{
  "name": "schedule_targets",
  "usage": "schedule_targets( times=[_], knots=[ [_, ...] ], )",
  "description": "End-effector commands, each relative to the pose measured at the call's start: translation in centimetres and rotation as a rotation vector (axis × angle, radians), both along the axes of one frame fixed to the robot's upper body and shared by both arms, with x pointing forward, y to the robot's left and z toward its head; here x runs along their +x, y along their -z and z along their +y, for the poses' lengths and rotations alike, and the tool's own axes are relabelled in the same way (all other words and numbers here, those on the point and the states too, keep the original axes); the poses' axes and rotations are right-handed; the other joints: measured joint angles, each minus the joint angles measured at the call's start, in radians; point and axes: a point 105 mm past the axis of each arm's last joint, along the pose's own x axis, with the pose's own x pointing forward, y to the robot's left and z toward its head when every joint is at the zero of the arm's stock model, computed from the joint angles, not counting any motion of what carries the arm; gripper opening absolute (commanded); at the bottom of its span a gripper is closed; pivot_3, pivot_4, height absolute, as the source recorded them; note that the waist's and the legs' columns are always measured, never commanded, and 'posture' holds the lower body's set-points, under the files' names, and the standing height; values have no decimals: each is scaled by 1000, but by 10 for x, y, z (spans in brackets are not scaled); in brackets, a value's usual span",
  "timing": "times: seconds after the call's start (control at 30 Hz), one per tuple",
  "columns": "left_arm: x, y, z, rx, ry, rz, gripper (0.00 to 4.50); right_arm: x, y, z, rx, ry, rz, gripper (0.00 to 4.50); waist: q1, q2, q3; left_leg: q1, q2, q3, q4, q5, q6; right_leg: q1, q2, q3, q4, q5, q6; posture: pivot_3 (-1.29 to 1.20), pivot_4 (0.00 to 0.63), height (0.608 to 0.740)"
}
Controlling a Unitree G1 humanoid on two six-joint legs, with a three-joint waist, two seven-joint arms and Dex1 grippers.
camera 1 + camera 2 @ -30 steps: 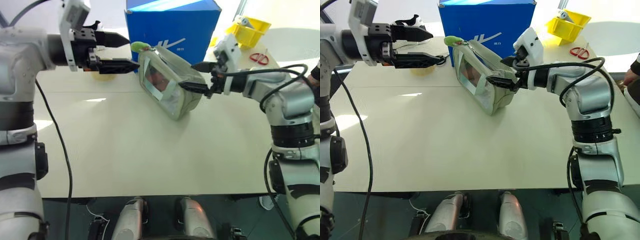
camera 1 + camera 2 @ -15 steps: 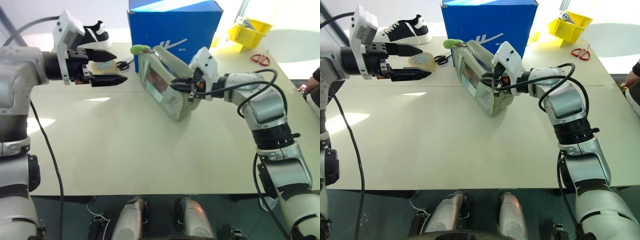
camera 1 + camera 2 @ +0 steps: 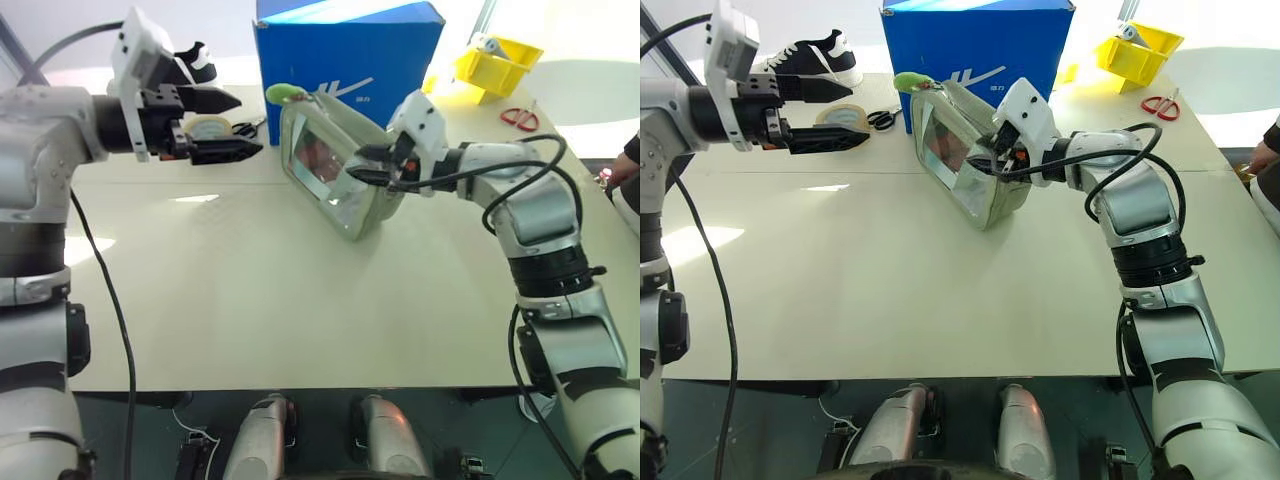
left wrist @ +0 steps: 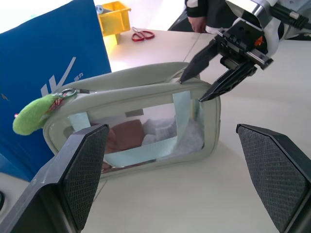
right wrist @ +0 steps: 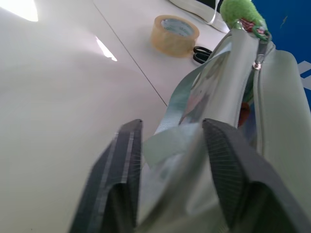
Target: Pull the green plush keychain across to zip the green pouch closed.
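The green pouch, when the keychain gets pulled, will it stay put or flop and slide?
The green pouch looks soft, with fabric sides and a clear window, so it would probably buckle. It stands on its narrow edge on the smooth table, so it may tip or slide. The right gripper at its end should help steady it against a pull on the keychain.

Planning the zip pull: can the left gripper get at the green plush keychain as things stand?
Probably yes. The left gripper is open and points at the green plush keychain, which sticks out free at the green pouch's near top corner. Nothing lies between them. The right gripper straddles the pouch's far end.
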Motion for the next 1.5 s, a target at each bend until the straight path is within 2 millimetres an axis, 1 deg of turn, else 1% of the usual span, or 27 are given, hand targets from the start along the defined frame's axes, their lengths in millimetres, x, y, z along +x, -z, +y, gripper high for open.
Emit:
schedule_targets(
  times=[0.03,0.07,0.1,0.3,0.33,0.4,0.53,0.63,0.7,0.73,0.8,0.83,0.87,0.97,1.03,1.1,1.17,1.2,1.23,1.3,1.37,1.4,1.5],
  knots=[
    [-6,-16,-3,0,25,-64,4500,-5,-27,-2,44,28,-80,3769,0,0,0,0,0,0,0,0,0,0,0,0,0,0,0,0,150,740],
    [-7,-16,-5,0,37,-61,4500,-4,-27,-3,43,42,-81,4319,0,0,0,0,0,0,0,0,0,0,0,0,0,0,0,0,150,740],
    [-8,-15,-6,1,48,-58,4500,-3,-26,-3,41,50,-78,4464,0,0,0,0,0,0,0,0,0,0,0,0,0,0,0,0,150,740],
    [-14,-17,-11,1,94,-47,4500,-3,-4,6,56,48,-5,4464,0,0,0,0,0,0,0,0,1,0,0,0,0,0,0,0,150,740],
    [-13,-17,-11,1,93,-47,4500,-3,-1,7,59,50,1,4241,0,0,0,0,0,0,0,0,1,0,0,0,0,0,0,0,150,740],
    [-12,-17,-10,7,87,-47,4500,-3,5,9,52,43,10,3656,0,0,0,0,0,0,0,0,1,0,0,0,1,0,0,0,150,740],
    [-9,-17,-7,18,66,-54,4500,-3,12,8,30,31,14,1541,0,0,0,0,0,0,0,0,1,0,0,0,1,0,0,0,150,740],
    [-9,-16,-7,17,62,-53,4500,-2,15,2,5,36,2,51,0,0,0,0,0,0,0,-1,1,0,0,0,1,0,0,0,150,740],
    [-10,-15,-7,21,63,-51,4500,-3,16,-7,-66,25,-42,51,1,0,0,0,0,0,0,-1,1,0,0,0,1,0,0,0,150,740],
    [-10,-15,-6,22,62,-50,4500,-1,15,-15,-128,29,-81,51,2,0,0,0,0,0,0,-1,1,0,0,0,1,0,0,0,150,740],
    [-9,-15,-5,23,59,-50,4500,6,10,-38,-255,61,-170,51,5,0,0,0,-1,0,1,-1,2,0,0,0,1,-1,1,0,150,740],
    [-9,-15,-5,22,59,-51,4500,12,2,-54,-318,95,-225,51,5,0,0,0,-1,0,1,-1,2,0,0,0,1,-1,2,0,150,740],
    [-9,-16,-5,21,59,-51,4500,16,-3,-64,-357,114,-260,51,5,0,0,0,-2,0,1,-1,3,1,-1,0,1,-1,2,0,150,740],
    [-9,-15,-6,17,61,-52,4500,25,-15,-86,-391,135,-311,51,0,0,0,0,-2,0,2,-1,3,1,-1,0,0,-2,2,0,150,740],
    [-9,-12,-7,16,64,-49,4500,28,-9,-96,-407,125,-281,51,-3,0,0,0,-1,0,1,0,1,1,-1,0,0,-2,2,0,150,740],
    [-8,-12,-8,16,64,-49,4500,30,-5,-99,-398,111,-251,51,-4,0,0,0,-1,0,1,1,0,1,0,0,1,-2,2,0,150,740],
    [-8,-12,-8,16,64,-48,4500,29,3,-96,-371,90,-207,841,-6,0,0,1,-1,1,1,1,-1,1,0,1,1,-2,2,0,150,740],
    [-9,-12,-8,17,64,-48,4500,27,7,-94,-361,67,-180,1165,-6,0,0,1,-1,1,1,1,-1,1,0,1,2,-2,2,0,150,740],
    [-9,-12,-8,18,64,-48,4500,25,9,-92,-361,52,-171,1599,-6,0,0,1,-1,1,1,1,-1,1,0,1,2,-2,2,0,150,740],
    [-10,-12,-7,20,62,-46,4500,26,3,-89,-368,57,-201,2682,-4,0,0,1,-1,1,1,1,-1,1,0,1,2,-2,2,0,150,740],
    [-10,-12,-7,21,60,-45,4500,26,-10,-82,-333,43,-224,3699,-4,0,0,1,-1,1,1,1,-1,1,0,1,2,-2,2,0,150,740],
    [-10,-12,-6,22,59,-44,4500,25,-15,-79,-319,35,-227,3699,-4,0,0,1,-1,1,2,1,-1,1,0,1,2,-2,2,0,150,740],
    [-11,-12,-6,26,56,-46,4500,23,-46,-52,-157,-12,-234,3699,-6,0,0,1,-1,1,2,1,-1,0,0,1,2,-2,2,0,150,740]
  ],
)
